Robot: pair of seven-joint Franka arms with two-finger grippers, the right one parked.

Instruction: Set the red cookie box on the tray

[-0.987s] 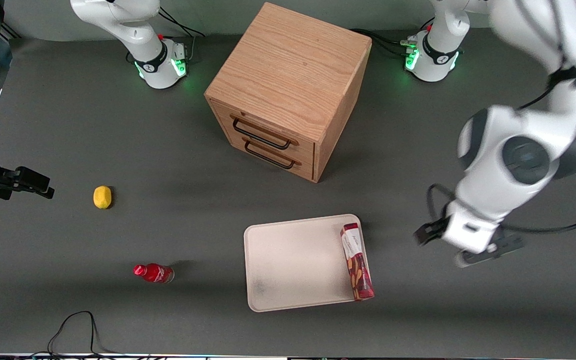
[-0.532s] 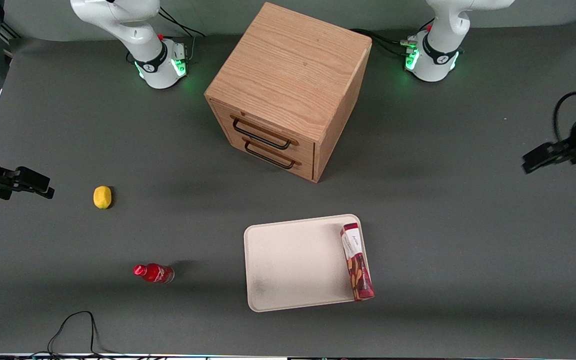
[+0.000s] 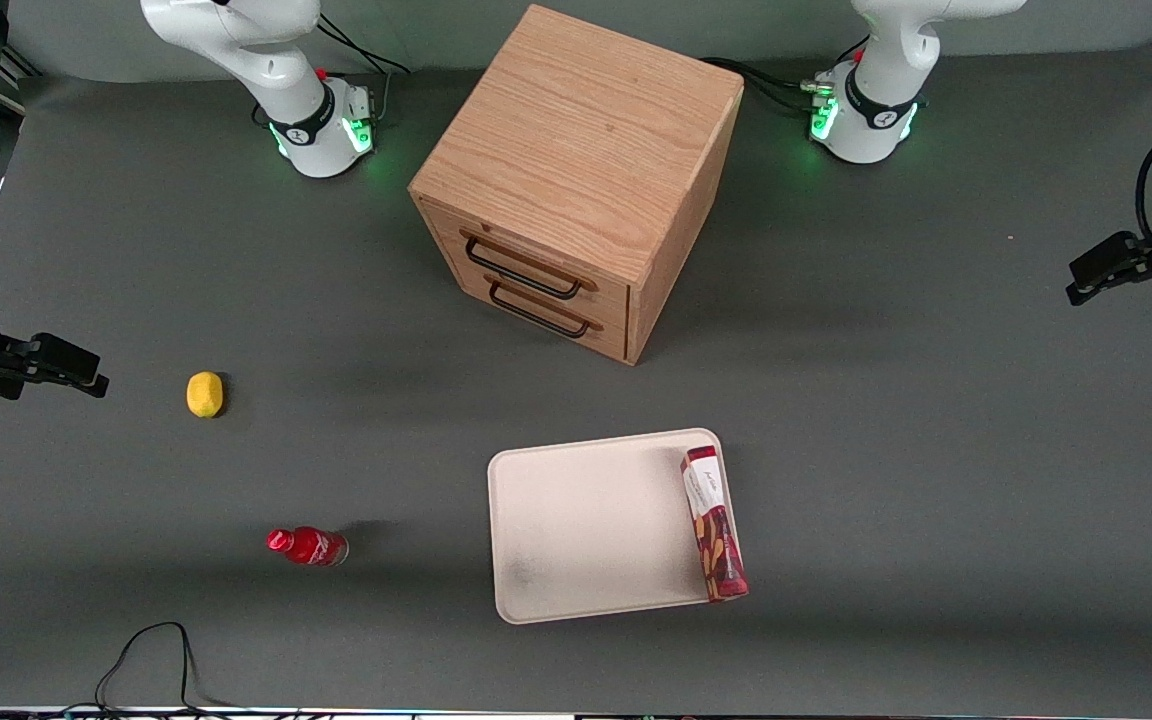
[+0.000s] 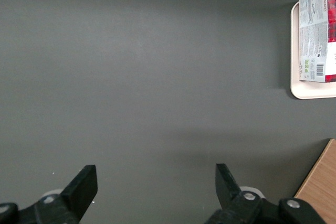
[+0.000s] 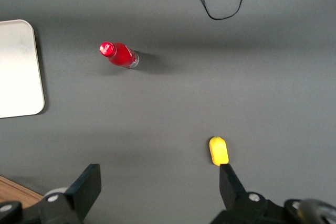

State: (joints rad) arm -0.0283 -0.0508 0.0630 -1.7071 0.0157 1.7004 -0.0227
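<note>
While the gripper point(image 4: 153, 190) hangs over bare mat at the working arm's end of the table, fingers spread wide and holding nothing, one red cookie box point(image 3: 713, 523) lies on one tray point(image 3: 586, 525) along its edge nearest that arm. Also: one wooden cabinet point(image 3: 576, 180) with two drawers, one lemon point(image 3: 204, 394), one red bottle point(image 3: 306, 546).

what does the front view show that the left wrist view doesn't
Of the two, only the front view shows the lemon, the red bottle and the drawer handles. Both views show the tool open above bare table. Both show the red cookie box lying along the tray edge, and the wooden cabinet.
</note>
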